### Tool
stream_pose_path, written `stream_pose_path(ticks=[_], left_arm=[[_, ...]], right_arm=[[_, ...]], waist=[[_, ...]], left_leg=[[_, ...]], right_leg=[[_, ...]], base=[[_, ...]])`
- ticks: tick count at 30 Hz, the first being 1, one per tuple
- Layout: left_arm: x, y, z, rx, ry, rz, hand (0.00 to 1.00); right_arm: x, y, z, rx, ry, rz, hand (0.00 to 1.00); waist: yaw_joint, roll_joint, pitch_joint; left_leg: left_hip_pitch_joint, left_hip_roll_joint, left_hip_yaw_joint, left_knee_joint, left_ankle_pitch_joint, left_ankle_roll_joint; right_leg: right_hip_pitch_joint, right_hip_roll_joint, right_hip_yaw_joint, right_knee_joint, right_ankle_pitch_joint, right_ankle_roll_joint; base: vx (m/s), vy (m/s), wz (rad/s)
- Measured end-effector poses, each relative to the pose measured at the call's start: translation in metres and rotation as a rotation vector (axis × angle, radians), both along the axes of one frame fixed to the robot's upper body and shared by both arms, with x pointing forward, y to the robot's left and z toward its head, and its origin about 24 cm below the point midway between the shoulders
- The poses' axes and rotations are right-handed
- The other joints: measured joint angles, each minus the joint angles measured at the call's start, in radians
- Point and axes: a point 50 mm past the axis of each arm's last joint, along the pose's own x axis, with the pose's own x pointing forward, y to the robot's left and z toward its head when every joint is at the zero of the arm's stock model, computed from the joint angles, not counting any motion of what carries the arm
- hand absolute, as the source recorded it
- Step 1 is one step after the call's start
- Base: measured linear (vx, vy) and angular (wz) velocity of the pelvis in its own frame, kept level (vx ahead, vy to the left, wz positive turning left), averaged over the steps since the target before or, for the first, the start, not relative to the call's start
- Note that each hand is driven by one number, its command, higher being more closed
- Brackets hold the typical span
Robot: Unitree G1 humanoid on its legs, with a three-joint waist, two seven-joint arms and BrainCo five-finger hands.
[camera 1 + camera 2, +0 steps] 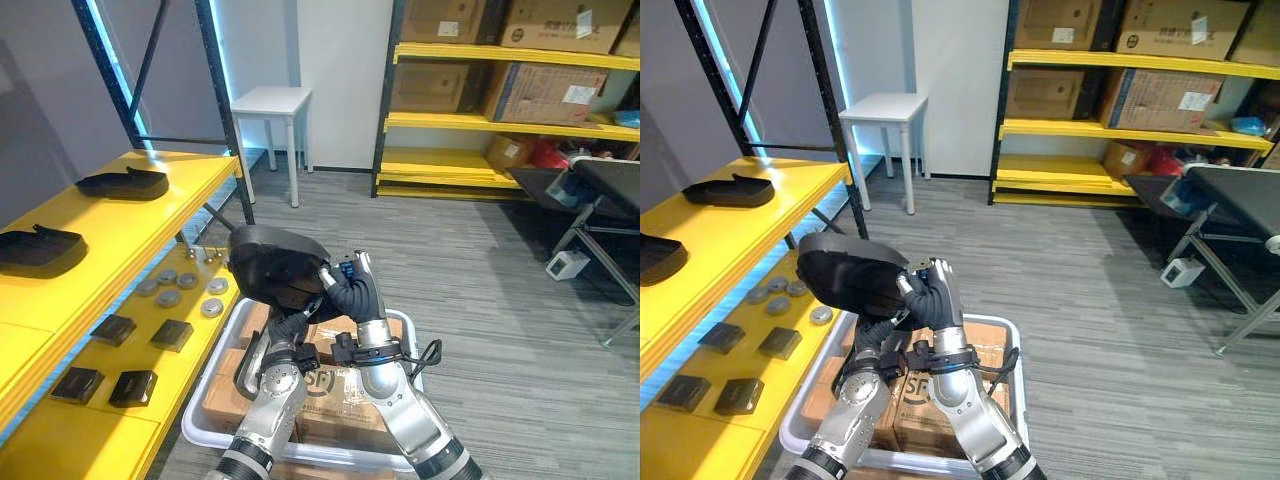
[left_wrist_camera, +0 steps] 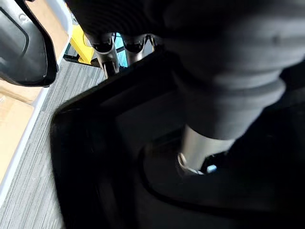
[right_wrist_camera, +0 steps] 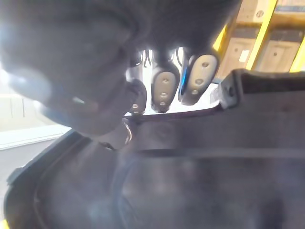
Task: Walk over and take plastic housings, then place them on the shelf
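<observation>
Both hands hold a black plastic housing (image 1: 275,262) in the air above a grey bin (image 1: 203,415) of cardboard boxes. My left hand (image 1: 292,325) grips it from below, and in the left wrist view its fingers (image 2: 108,51) hook over the rim of the housing (image 2: 95,157). My right hand (image 1: 352,292) clamps the right edge, with fingers (image 3: 164,88) curled over the housing's rim (image 3: 248,90). Two more black housings (image 1: 125,183) (image 1: 40,250) lie on the top tier of the yellow shelf (image 1: 150,215) to my left. Another dark housing (image 1: 248,365) lies in the bin.
The shelf's lower tier carries small black blocks (image 1: 172,334) and grey discs (image 1: 180,285). A white side table (image 1: 272,100) stands behind the rack. Yellow shelving with cardboard boxes (image 1: 510,90) lines the far wall, a dark table (image 1: 600,185) is at right, and grey floor lies between.
</observation>
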Motion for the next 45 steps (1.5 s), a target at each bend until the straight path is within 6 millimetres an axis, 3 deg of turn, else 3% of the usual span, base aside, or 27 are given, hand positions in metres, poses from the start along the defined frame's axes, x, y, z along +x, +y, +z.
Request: stream_pose_path(ticks=[6, 11, 13, 16, 19, 20, 21, 22, 23, 24, 26, 27, 28, 30, 32, 33, 34, 35, 36, 37, 40, 43, 44, 45], left_arm=[[0.004, 0.007, 0.009, -0.023, -0.044, 0.036, 1.00], [-0.011, 0.024, 0.014, -0.041, -0.093, 0.099, 1.00], [-0.020, 0.035, 0.013, -0.024, -0.107, 0.136, 1.00], [-0.032, 0.049, 0.014, -0.017, -0.127, 0.184, 1.00], [-0.041, 0.064, 0.018, -0.012, -0.159, 0.242, 1.00], [-0.041, 0.066, 0.019, -0.014, -0.164, 0.252, 1.00], [-0.041, 0.067, 0.019, -0.018, -0.170, 0.254, 1.00], [-0.041, 0.067, 0.019, -0.021, -0.174, 0.256, 1.00], [-0.042, 0.067, 0.019, -0.015, -0.176, 0.253, 1.00], [-0.042, 0.068, 0.020, 0.001, -0.191, 0.253, 1.00], [-0.043, 0.072, 0.025, 0.014, -0.227, 0.256, 1.00], [-0.044, 0.074, 0.029, 0.017, -0.243, 0.250, 1.00], [-0.046, 0.077, 0.028, 0.024, -0.243, 0.255, 1.00], [-0.057, 0.093, 0.021, 0.063, -0.213, 0.288, 1.00], [-0.067, 0.107, 0.016, 0.110, -0.180, 0.314, 1.00], [-0.069, 0.109, 0.015, 0.119, -0.174, 0.311, 1.00], [-0.071, 0.110, 0.019, 0.137, -0.183, 0.291, 1.00], [-0.071, 0.109, 0.022, 0.146, -0.195, 0.278, 1.00], [-0.070, 0.107, 0.028, 0.159, -0.220, 0.250, 1.00], [-0.068, 0.104, 0.042, 0.204, -0.282, 0.208, 1.00], [-0.062, 0.096, 0.054, 0.242, -0.338, 0.141, 1.00], [-0.056, 0.089, 0.063, 0.249, -0.379, 0.089, 1.00], [-0.055, 0.085, 0.064, 0.249, -0.383, 0.069, 1.00], [-0.055, 0.083, 0.062, 0.234, -0.379, 0.048, 1.00]], right_arm=[[-0.006, 0.000, -0.002, 0.025, -0.003, 0.019, 1.00], [-0.011, 0.001, -0.009, 0.038, 0.009, 0.034, 1.00], [-0.014, 0.003, -0.013, 0.036, 0.025, 0.051, 1.00], [-0.017, 0.011, -0.014, 0.051, 0.043, 0.099, 1.00], [-0.015, 0.020, -0.015, 0.081, 0.073, 0.143, 1.00], [-0.011, 0.020, -0.014, 0.075, 0.071, 0.147, 1.00], [-0.004, 0.019, -0.012, 0.063, 0.063, 0.143, 1.00], [0.000, 0.018, -0.012, 0.055, 0.063, 0.140, 1.00], [0.005, 0.015, -0.011, 0.042, 0.063, 0.130, 1.00], [0.009, 0.011, -0.010, 0.046, 0.058, 0.110, 0.00], [0.012, 0.005, -0.005, 0.050, 0.045, 0.091, 0.00], [0.014, 0.000, -0.003, 0.057, 0.036, 0.075, 0.00], [0.014, -0.001, -0.002, 0.062, 0.037, 0.071, 0.00], [0.014, 0.002, 0.001, 0.081, 0.039, 0.081, 0.00], [0.013, 0.004, 0.003, 0.103, 0.046, 0.112, 0.00], [0.012, 0.004, 0.002, 0.099, 0.051, 0.116, 0.00], [0.012, 0.004, 0.000, 0.093, 0.062, 0.127, 0.00], [0.011, 0.003, 0.000, 0.093, 0.066, 0.130, 0.00], [0.010, 0.004, -0.002, 0.096, 0.077, 0.140, 0.00], [0.008, 0.002, -0.008, 0.111, 0.107, 0.142, 0.00], [0.003, -0.010, -0.024, 0.118, 0.172, 0.123, 0.00], [-0.003, -0.040, -0.039, 0.163, 0.226, 0.023, 0.00], [-0.006, -0.053, -0.047, 0.167, 0.256, -0.026, 0.00], [-0.010, -0.063, -0.057, 0.167, 0.291, -0.067, 0.00]], waist=[[-0.004, 0.000, -0.007], [-0.005, 0.003, -0.006], [0.004, 0.006, -0.003], [0.042, 0.016, 0.005], [0.071, 0.038, 0.021], [0.067, 0.038, 0.022], [0.063, 0.020, 0.031], [0.068, 0.017, 0.038], [0.075, 0.017, 0.039], [0.073, 0.017, 0.038], [0.064, 0.035, 0.028], [0.062, 0.030, 0.032], [0.069, 0.024, 0.033], [0.076, 0.001, 0.033], [0.098, 0.000, 0.032], [0.098, 0.000, 0.032], [0.088, -0.006, 0.040], [0.082, -0.007, 0.044], [0.070, -0.005, 0.045], [0.041, 0.002, 0.050], [0.016, 0.003, 0.051], [0.003, -0.001, 0.050], [0.000, -0.006, 0.048], [-0.003, -0.007, 0.048]], left_leg=[[0.000, -0.003, -0.008, 0.000, 0.010, 0.005], [-0.003, -0.004, -0.055, 0.000, 0.016, 0.001], [-0.014, -0.004, -0.090, 0.000, 0.022, -0.013], [-0.054, -0.003, -0.147, 0.001, 0.034, -0.029], [-0.096, -0.019, -0.223, 0.000, 0.032, -0.041], [-0.128, -0.023, -0.159, 0.008, -0.037, -0.033], [-0.155, -0.023, 0.017, 0.030, -0.131, 0.010], [-0.158, -0.016, 0.118, 0.047, -0.137, 0.019], [-0.162, 0.000, 0.335, 0.096, -0.135, 0.034], [-0.142, 0.031, 0.540, 0.139, -0.144, 0.049], [-0.088, 0.075, 0.723, 0.154, -0.142, 0.058], [-0.090, 0.057, 0.711, 0.125, -0.115, 0.116], [-0.085, 0.044, 0.691, 0.113, -0.113, 0.152], [-0.067, -0.002, 0.644, 0.107, -0.125, 0.177], [-0.044, -0.040, 0.587, 0.140, -0.186, 0.179], [-0.031, -0.050, 0.569, 0.145, -0.199, 0.177], [0.017, -0.081, 0.512, 0.145, -0.230, 0.179], [0.031, -0.091, 0.490, 0.149, -0.246, 0.174], [0.041, -0.095, 0.453, 0.159, -0.257, 0.170], [0.053, -0.101, 0.374, 0.157, -0.263, 0.167], [0.093, -0.127, 0.267, 0.123, -0.260, 0.161], [0.110, -0.155, 0.158, 0.109, -0.262, 0.157], [0.116, -0.167, 0.126, 0.110, -0.264, 0.153], [0.133, -0.179, 0.098, 0.112, -0.272, 0.142]], right_leg=[[0.003, 0.001, -0.010, 0.001, 0.001, 0.000], [0.019, 0.013, -0.047, 0.006, -0.008, -0.006], [0.018, 0.021, -0.081, 0.018, -0.016, -0.010], [-0.011, 0.038, -0.120, 0.043, -0.028, -0.020], [-0.021, 0.046, -0.230, 0.087, -0.058, -0.026], [-0.012, 0.035, -0.314, 0.079, -0.062, -0.026], [-0.009, -0.008, -0.396, 0.058, -0.061, -0.026], [-0.003, -0.025, -0.429, 0.057, -0.061, -0.026], [0.010, -0.058, -0.501, 0.052, -0.062, -0.024], [0.019, -0.072, -0.568, 0.046, -0.059, -0.017], [0.041, -0.061, -0.650, 0.046, -0.061, -0.004], [0.057, -0.061, -0.692, 0.051, -0.061, 0.011], [0.069, -0.062, -0.700, 0.053, -0.059, 0.015], [0.113, -0.084, -0.740, 0.054, -0.056, 0.027], [0.127, -0.169, -0.775, 0.213, -0.070, 0.050], [0.117, -0.217, -0.776, 0.318, -0.071, 0.051], [0.058, -0.365, -0.754, 0.659, -0.014, -0.047], [0.021, -0.408, -0.708, 0.768, -0.021, -0.085], [-0.062, -0.414, -0.584, 0.867, -0.036, -0.082], [-0.183, -0.338, -0.373, 0.878, -0.074, -0.023], [-0.284, -0.213, -0.166, 0.683, -0.116, 0.038], [-0.330, -0.131, -0.079, 0.367, -0.101, 0.030], [-0.334, -0.123, -0.079, 0.276, -0.062, 0.021], [-0.318, -0.124, -0.078, 0.218, 0.025, 0.010]], base=[[0.01, -0.007, 0.03], [-0.02, -0.023, 0.28], [-0.03, -0.028, 0.44], [-0.05, -0.028, 0.46], [-0.03, -0.058, 1.08], [-0.03, -0.036, 1.94], [-0.03, -0.013, 2.00], [0.04, 0.000, 1.95], [0.13, 0.005, 1.79], [0.18, 0.015, 1.78], [0.22, 0.034, 1.75], [0.22, 0.030, 1.57], [0.19, 0.016, 1.22], [0.19, 0.035, 0.85], [0.21, 0.118, 0.77], [0.21, 0.208, 0.93], [0.16, 0.180, 0.97], [0.22, 0.224, 1.14], [0.17, 0.082, 1.40], [0.17, 0.030, 1.46], [0.21, -0.072, 1.34], [0.22, -0.112, 1.13], [0.29, -0.150, 1.02], [0.26, -0.130, 0.87]])
